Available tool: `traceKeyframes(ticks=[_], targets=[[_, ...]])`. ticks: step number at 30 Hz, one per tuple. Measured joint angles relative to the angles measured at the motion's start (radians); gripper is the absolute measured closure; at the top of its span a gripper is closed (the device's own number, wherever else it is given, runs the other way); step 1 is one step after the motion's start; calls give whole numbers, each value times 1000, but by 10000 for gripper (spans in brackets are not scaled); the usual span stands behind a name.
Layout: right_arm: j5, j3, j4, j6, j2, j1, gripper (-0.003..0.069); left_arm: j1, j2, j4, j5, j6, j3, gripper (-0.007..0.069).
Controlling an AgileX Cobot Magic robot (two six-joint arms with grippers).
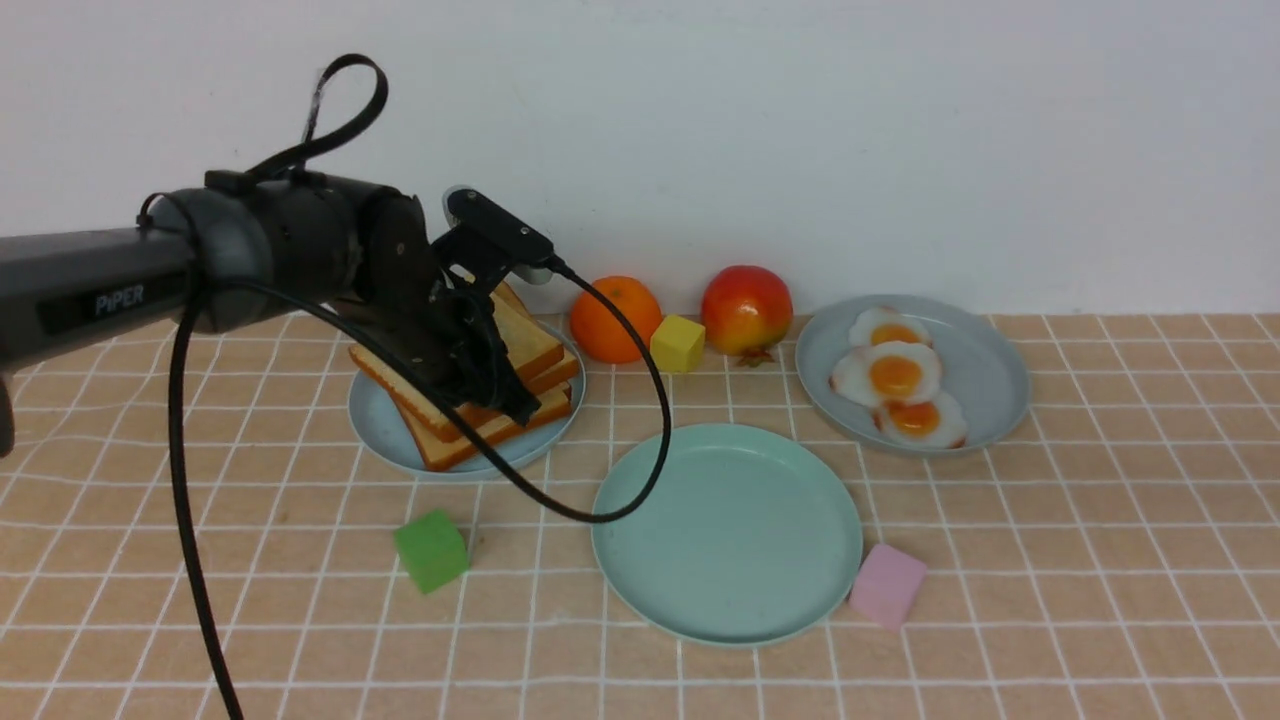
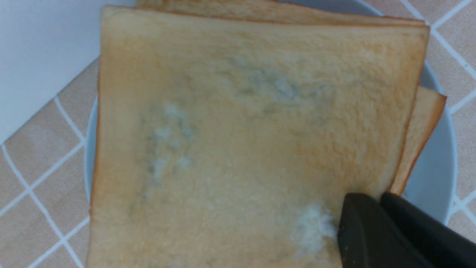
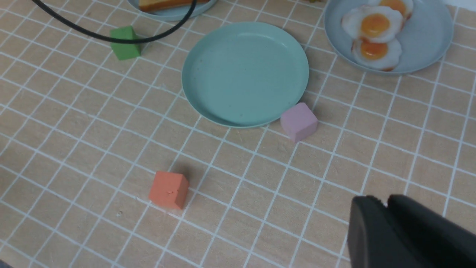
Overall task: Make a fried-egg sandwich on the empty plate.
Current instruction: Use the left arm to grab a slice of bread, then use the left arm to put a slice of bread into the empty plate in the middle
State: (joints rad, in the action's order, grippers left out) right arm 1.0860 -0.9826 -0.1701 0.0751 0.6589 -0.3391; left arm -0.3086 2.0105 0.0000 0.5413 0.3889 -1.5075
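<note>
See an orange [image 1: 615,319] to the right of the left claw [image 1: 522,405] and beyond it. Farther right of that claw, find a yellow block [image 1: 677,344], then a red-and-yellow pomegranate [image 1: 747,310], crown low towards the table [image 1: 1100,560]. Nearer the robot than the left claw, and slightly left, note a green block [image 1: 432,551]. Well right of the same claw, also nearer, spot a pink block [image 1: 888,586]. Apart from the right claw [image 3: 385,201], find a red block [image 3: 169,190] on the tiled pattern. Beyond the left claw, see a pale wall [image 1: 800,130].

Open tiled surface [image 1: 1090,560] near right, 1 pink block [image 1: 888,586] then in the way beside the green plate [image 1: 728,535].
</note>
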Motion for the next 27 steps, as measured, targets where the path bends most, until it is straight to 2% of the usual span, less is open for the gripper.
traceKeyframes(ticks=[12,16,23,27], targets=[[5,0,-2,1,0,0,574,-28,-159,-6,122,-29,-8,624],[5,0,-2,1,-2,0,574,-122,-207,-5,171,-63,-1,628],[7,0,28,1,-32,0,569,-437,-197,16,179,-76,22,628],[14,0,35,1,-45,0,565,-503,-151,75,146,-84,22,628]])
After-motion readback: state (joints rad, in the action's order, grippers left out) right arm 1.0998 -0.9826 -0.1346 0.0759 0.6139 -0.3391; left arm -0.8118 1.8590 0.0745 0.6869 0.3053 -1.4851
